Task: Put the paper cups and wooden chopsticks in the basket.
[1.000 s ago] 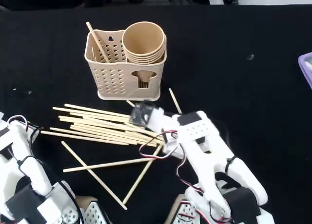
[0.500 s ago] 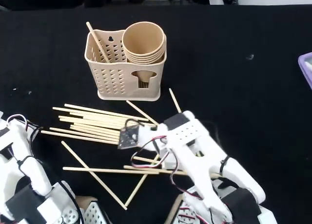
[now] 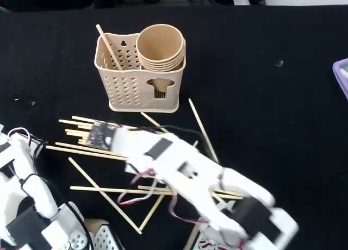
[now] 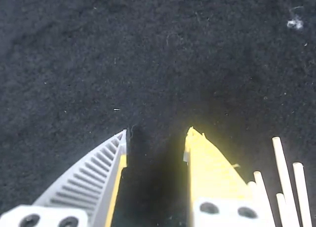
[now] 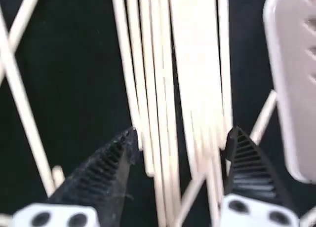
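Wooden chopsticks (image 5: 197, 64) sit between your right gripper's (image 5: 182, 134) spread jaws at the pile's right end, so lower squarely and pinch few.

The right arm (image 3: 179, 168) hides part of the chopsticks (image 3: 73, 133).
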`<action>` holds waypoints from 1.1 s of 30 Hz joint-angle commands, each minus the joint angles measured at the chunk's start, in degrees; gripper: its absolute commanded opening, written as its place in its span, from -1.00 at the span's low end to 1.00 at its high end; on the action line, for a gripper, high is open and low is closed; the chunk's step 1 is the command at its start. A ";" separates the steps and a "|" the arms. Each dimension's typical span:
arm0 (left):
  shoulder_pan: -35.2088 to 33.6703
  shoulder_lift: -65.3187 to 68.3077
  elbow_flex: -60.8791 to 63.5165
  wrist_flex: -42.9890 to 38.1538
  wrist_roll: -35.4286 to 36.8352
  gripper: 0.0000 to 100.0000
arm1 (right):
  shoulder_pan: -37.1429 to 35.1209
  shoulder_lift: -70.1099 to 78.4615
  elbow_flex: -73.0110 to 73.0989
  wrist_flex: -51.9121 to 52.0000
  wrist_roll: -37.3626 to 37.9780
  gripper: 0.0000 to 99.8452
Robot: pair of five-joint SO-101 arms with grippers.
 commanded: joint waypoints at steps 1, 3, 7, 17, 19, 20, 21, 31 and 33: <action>0.40 -0.88 -1.80 -0.88 0.53 -0.62 | -2.73 10.51 -9.27 -1.49 -1.23 -0.43; 0.40 -0.88 -1.80 -0.88 0.53 -0.62 | -3.16 15.16 -12.88 -1.49 -1.23 -0.43; 0.31 -0.88 -1.80 -0.88 0.53 -0.62 | -2.81 19.82 -16.40 -1.49 -0.88 -0.45; 0.40 -0.88 -1.80 -0.88 0.53 -0.62 | -0.88 11.74 -15.16 2.20 -3.43 -0.97; 0.40 -0.88 -1.80 -0.88 0.53 -0.62 | -0.09 7.52 -13.85 4.66 -3.16 -0.98; 0.40 -0.88 -1.80 -0.88 0.53 -0.62 | 0.00 5.23 -12.97 5.27 -3.16 -0.98; 0.40 -0.88 -1.80 -0.88 0.53 -0.62 | 0.18 2.95 -11.82 5.45 -3.16 -0.98; 0.40 -0.88 -1.80 -0.88 0.53 -0.62 | 4.40 -12.18 -8.57 5.27 -3.16 -0.98; 0.40 -0.88 -1.80 -0.88 0.53 -0.62 | 4.57 -13.49 -8.57 5.45 -3.16 -0.98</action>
